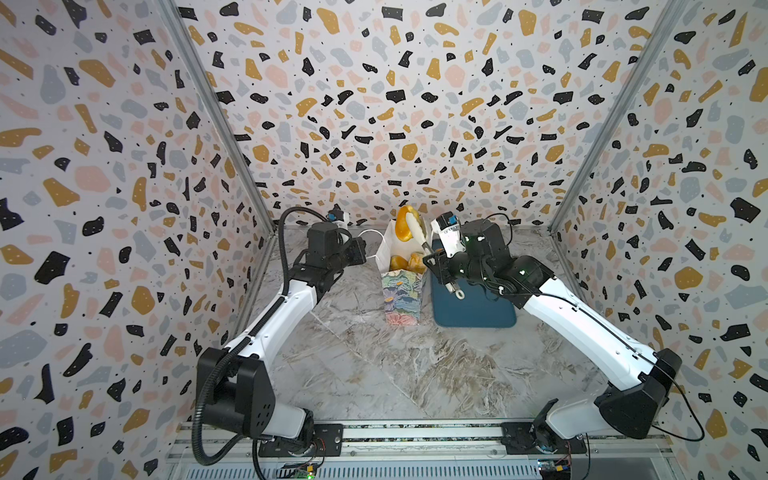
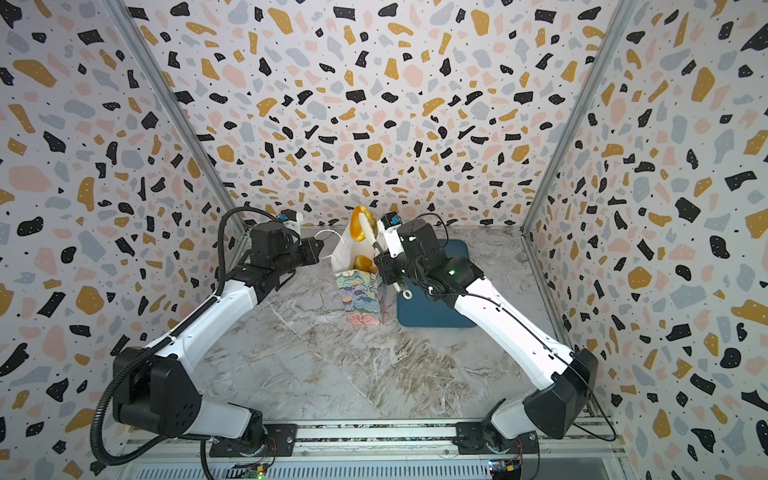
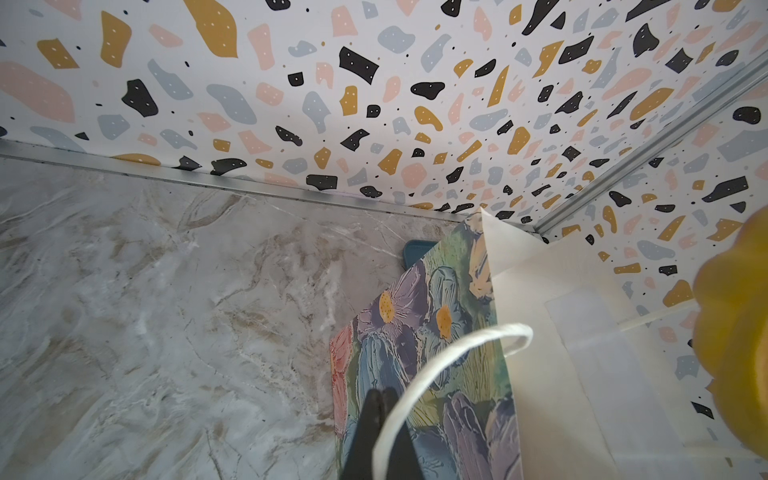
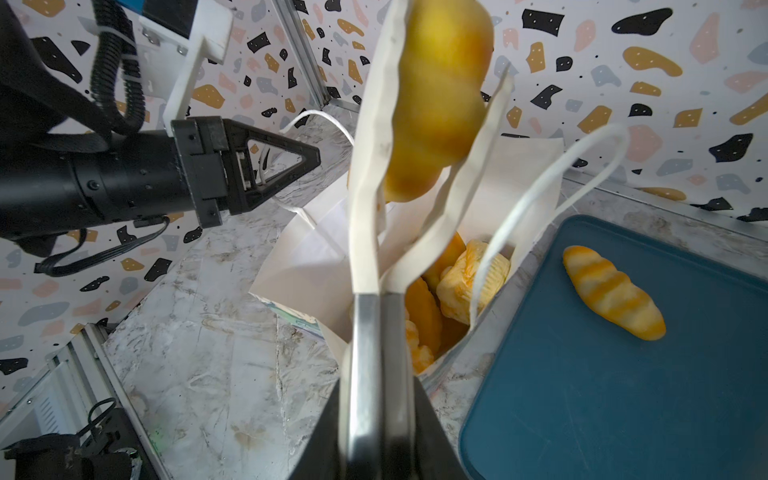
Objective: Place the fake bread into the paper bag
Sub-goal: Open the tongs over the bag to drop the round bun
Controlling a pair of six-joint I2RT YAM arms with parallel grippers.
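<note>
right gripper [image 4: 380,390]: closed hard on the metal shanks of a pair of tongs [image 4: 365,249], so it's gripping the tool and not the bread itself

tongs: the white tips stick out well past the right gripper's fingertips and they're squeezed onto a lumpy golden piece

held bread [image 4: 440,95]: out at the far end of the tongs from the right gripper. It's up in the air over the bag's mouth and only the tong tips touch it. You can also spot the held bread [image 1: 404,227] in both top views.

paper bag [image 1: 401,299]: the floral one, standing upright on the marble table [image 1: 374,374] between the two grippers. Its mouth is open just below the tong tips.

left gripper [image 3: 380,401]: fingers pressed together, pinching the bag's white cord handle [image 3: 457,345]. The bag sits just beyond its fingertips, and the rim on that side flares toward it.

breads in the bag [image 4: 473,278]: several pieces already down inside, under the tongs, including a pale ridged one

striped loaf [image 4: 613,299]: lying alone on the teal tray [image 4: 582,407], off to the right gripper's side away from the left gripper. It's outside the bag and nothing is touching it.

tray: flat on the table just beside the bag, with the right arm's wrist hanging over it in both top views
</note>
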